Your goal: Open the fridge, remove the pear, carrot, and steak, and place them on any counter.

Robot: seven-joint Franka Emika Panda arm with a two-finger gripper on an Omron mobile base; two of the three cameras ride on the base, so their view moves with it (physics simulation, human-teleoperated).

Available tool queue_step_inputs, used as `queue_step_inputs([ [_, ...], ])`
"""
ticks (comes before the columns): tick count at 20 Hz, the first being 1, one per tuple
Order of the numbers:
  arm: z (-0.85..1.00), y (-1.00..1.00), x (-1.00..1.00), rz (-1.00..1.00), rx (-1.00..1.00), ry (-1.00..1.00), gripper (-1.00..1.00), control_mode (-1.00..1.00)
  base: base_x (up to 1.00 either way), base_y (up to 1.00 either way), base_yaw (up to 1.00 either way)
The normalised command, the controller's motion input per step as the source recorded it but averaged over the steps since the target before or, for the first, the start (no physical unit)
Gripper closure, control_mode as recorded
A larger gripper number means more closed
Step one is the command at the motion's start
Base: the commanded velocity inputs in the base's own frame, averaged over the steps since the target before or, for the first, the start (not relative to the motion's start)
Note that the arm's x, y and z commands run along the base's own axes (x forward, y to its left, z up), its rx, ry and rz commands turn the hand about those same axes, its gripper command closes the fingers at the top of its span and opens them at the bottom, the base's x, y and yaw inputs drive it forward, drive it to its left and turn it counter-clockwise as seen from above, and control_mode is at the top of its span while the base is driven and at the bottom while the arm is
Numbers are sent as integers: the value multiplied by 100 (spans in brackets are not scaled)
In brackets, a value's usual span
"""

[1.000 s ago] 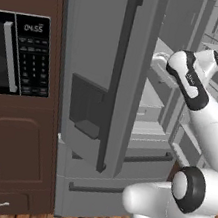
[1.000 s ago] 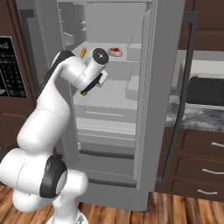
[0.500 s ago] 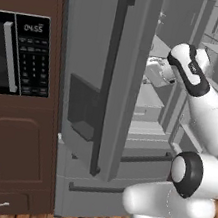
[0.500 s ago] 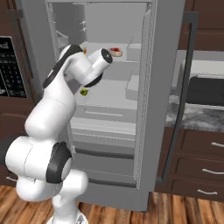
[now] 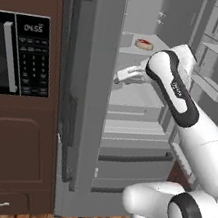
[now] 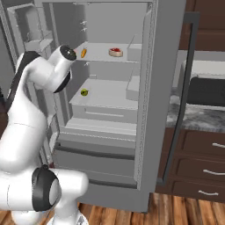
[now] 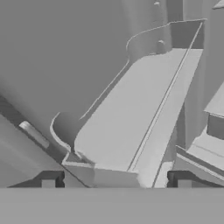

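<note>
Fridge (image 6: pixel 147 110) shown open; gripper (image 7: pixel 116 181) inside, jaws seen spread, nothing held. Steak (image 6: pixel 115 52) and carrot (image 6: pixel 83 53) recorded on upper shelf; pear (image 6: pixel 84 92) near left edge of lower shelf.

Inside the fridge (image 6: pixel 145 88) I count one steak (image 6: pixel 115 52), one carrot (image 6: pixel 83 53) and one pear (image 6: pixel 84 92). There is one microwave (image 5: pixel 16 54) beside it, and one worktop (image 6: pixel 197 119) with three drawers (image 6: pixel 200 169) under it.
</note>
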Motion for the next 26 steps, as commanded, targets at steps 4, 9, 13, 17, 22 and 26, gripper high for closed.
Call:
queue_step_inputs([
  [4,23,100,-77,0,-5,-45,-100,-100,0,0,0],
  [9,18,100,-56,0,-1,-33,-100,-100,0,0,0],
  [13,25,96,-39,0,0,-7,-100,-100,0,0,0],
  [17,78,14,-94,0,0,18,-100,-100,0,0,0],
  [22,80,-18,-100,0,-1,6,-100,-100,0,0,0],
  [26,26,-51,-78,-23,-1,24,-100,-100,0,0,0],
])
